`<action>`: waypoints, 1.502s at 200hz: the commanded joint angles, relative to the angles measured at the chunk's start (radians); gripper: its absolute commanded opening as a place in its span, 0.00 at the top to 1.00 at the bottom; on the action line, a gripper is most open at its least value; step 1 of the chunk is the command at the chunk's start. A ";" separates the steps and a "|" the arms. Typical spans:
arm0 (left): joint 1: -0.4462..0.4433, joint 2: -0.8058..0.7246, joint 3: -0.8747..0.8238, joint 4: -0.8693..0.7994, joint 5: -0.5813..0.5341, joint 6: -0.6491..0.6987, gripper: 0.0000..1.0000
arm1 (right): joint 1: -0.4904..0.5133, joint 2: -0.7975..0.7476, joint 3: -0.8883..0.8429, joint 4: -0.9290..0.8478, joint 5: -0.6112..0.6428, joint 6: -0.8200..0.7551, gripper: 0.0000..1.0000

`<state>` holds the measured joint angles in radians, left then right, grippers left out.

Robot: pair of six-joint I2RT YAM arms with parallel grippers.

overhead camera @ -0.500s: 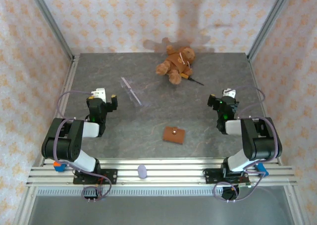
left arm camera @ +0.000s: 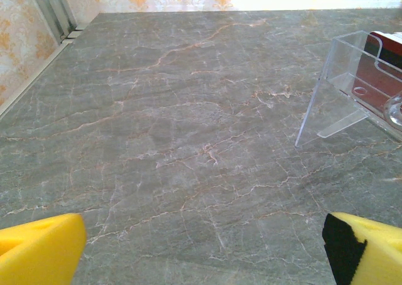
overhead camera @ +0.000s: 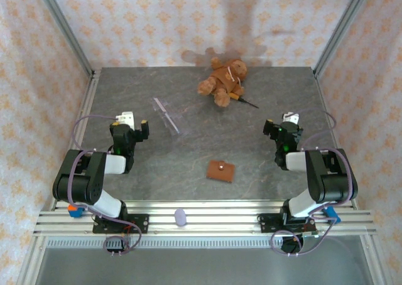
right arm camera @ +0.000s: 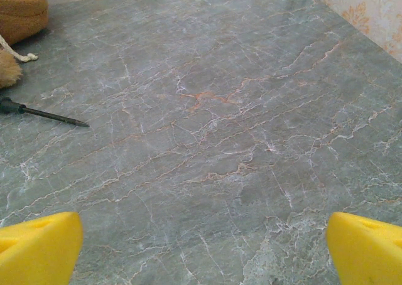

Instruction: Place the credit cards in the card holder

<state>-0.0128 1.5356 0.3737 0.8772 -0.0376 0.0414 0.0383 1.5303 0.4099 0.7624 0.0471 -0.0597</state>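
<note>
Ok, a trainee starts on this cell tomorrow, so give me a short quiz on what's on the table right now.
1. True or false: the clear card holder stands nearer the left gripper than the right gripper.
2. What lies right beside the teddy bear? A) a screwdriver B) a spoon C) a marker pen
3. In one word, how do both grippers' jaws stand?
Key: 1 true; 2 A; 3 open, with nothing between them.
</note>
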 commanded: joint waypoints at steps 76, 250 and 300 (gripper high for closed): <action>-0.003 -0.011 -0.006 0.041 -0.027 -0.009 0.00 | -0.005 -0.037 0.031 -0.025 0.051 0.028 0.01; -0.075 -0.469 0.495 -1.229 0.210 -0.802 0.07 | 0.454 -0.093 0.595 -1.009 -0.301 0.340 0.22; -0.152 -0.162 0.723 -1.401 0.048 -0.752 0.54 | 0.479 -0.080 0.631 -1.055 -0.276 0.326 0.22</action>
<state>-0.1429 1.2957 1.0271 -0.3553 0.1089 -0.7563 0.5129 1.4864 1.0039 -0.2550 -0.2451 0.2974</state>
